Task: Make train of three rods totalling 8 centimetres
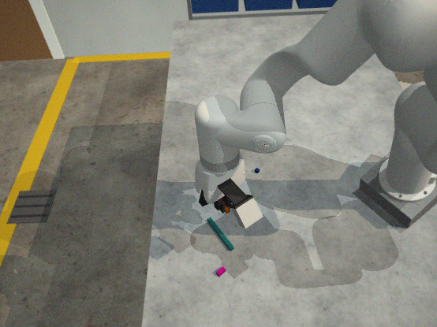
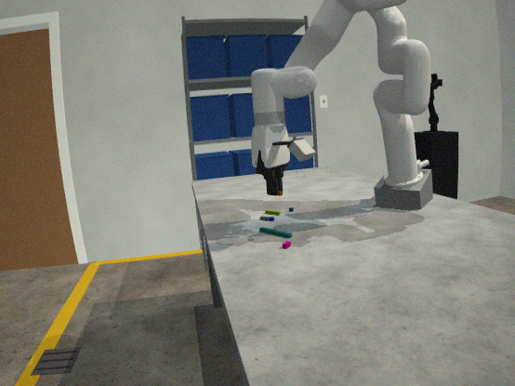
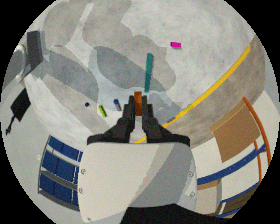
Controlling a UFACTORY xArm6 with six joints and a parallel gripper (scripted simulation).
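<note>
Item 1, fingers: nearly closed, pinching the orange rod (image 3: 138,100) (4), the rod held roughly level with its end showing at the tips in the exterior view (image 2: 279,192); the narrow pinch suits a thin rod, and the height above the table (image 2: 363,289) presumably keeps the load free of the rods lying below during carriage. Item 2, grey rod (image 2: 266,218) (3) with a short blue rod (image 2: 271,219) (1) just at its end, flat on the table below the fingers; the 2 appear end to end, and 3 + 1 + 4 = 8, so this pair reads as the start of the train and the orange rod as its third member, though whether they touch is too small to tell. Item 3, lime rod (image 2: 272,212) (5): flat, just behind the pair, probably nearer than the task allows for a spare. Item 4, second blue rod (image 1: 256,170) (1): farther back, alone. Item 5, turquoise rod (image 1: 220,234) (10): flat, diagonal, in front of the pair, a spare. Item 6, magenta rod (image 1: 221,271) (2): nearest the table's front, well apart from the rest, a spare.
</note>
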